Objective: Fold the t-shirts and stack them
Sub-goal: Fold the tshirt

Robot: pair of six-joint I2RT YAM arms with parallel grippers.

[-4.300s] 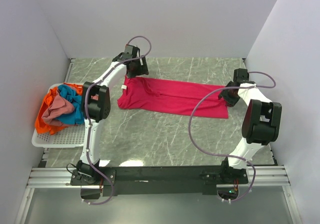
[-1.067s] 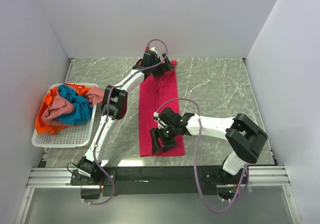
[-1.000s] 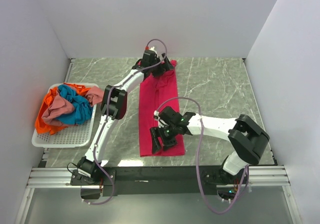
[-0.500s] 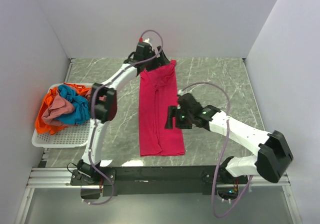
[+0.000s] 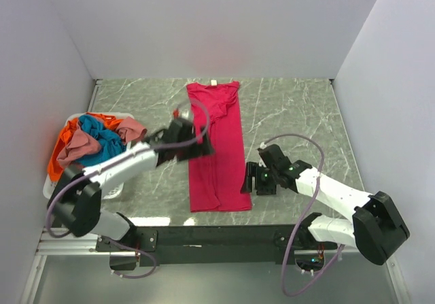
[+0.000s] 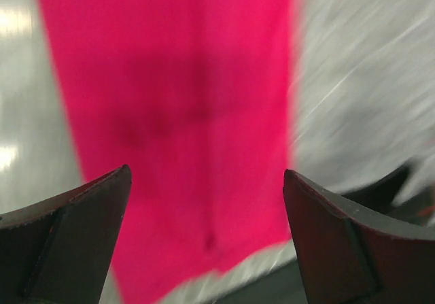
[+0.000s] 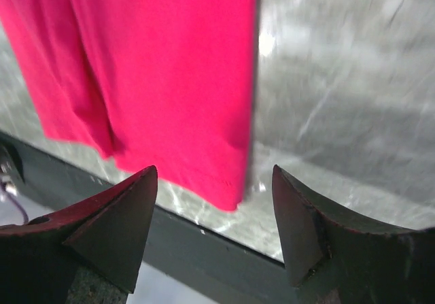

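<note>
Magenta-pink t-shirt (image 5: 216, 147) lying flat on the marble-patterned table (image 5: 292, 113) as a long narrow strip, collar end far from me, hem at the near edge. My left gripper (image 6: 205, 171) hovers over the strip's left side about mid-length, fingers spread wide and empty. My right gripper (image 7: 214, 169) hangs just beside the strip's right edge near the hem, likewise wide apart and holding nothing. Orange, teal-blue and dusty pink t-shirts (image 5: 88, 144) are heaped in the white basket (image 5: 75, 192) at left.
</note>
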